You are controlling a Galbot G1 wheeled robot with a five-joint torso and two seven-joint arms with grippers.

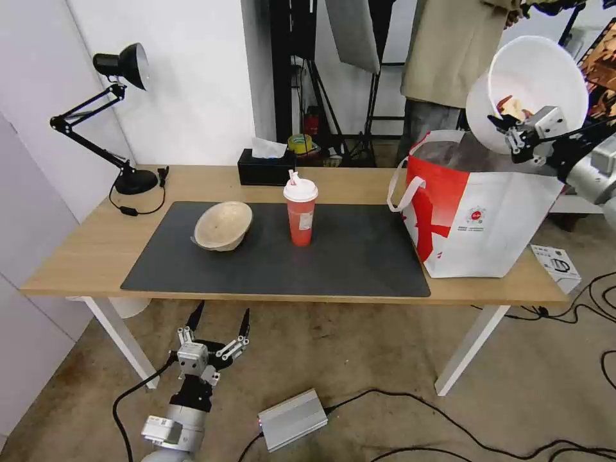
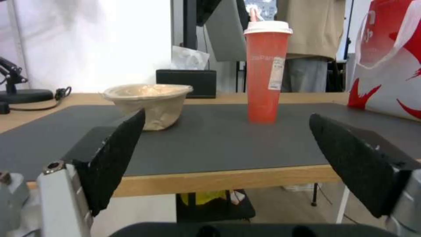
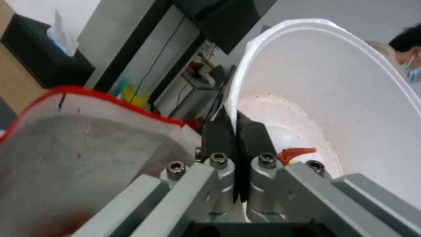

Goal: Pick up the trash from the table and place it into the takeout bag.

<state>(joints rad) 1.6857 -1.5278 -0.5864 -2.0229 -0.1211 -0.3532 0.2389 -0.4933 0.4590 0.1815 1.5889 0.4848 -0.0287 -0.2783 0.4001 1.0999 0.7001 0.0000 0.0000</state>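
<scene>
My right gripper (image 1: 508, 130) is shut on the rim of the wide white bowl (image 1: 536, 83), holding it tilted on its side above the open takeout bag (image 1: 481, 218). In the right wrist view the gripper (image 3: 230, 123) pinches the white bowl (image 3: 333, 98) wall, with food scraps inside and the takeout bag's (image 3: 87, 148) grey lining beneath. The red cup (image 1: 300, 212) and the beige bowl (image 1: 222, 224) stand on the dark mat (image 1: 359, 263) of the table (image 1: 83, 250). My left gripper (image 1: 218, 324) is held open in front of the table's front edge, facing the cup (image 2: 265, 72) and beige bowl (image 2: 149, 102).
A black desk lamp (image 1: 122, 115) stands at the table's far left and a black tissue box (image 1: 263, 168) at the back. A person stands behind the bag. On the floor lie a silver box (image 1: 292, 420), cables and a white carton (image 1: 557, 266).
</scene>
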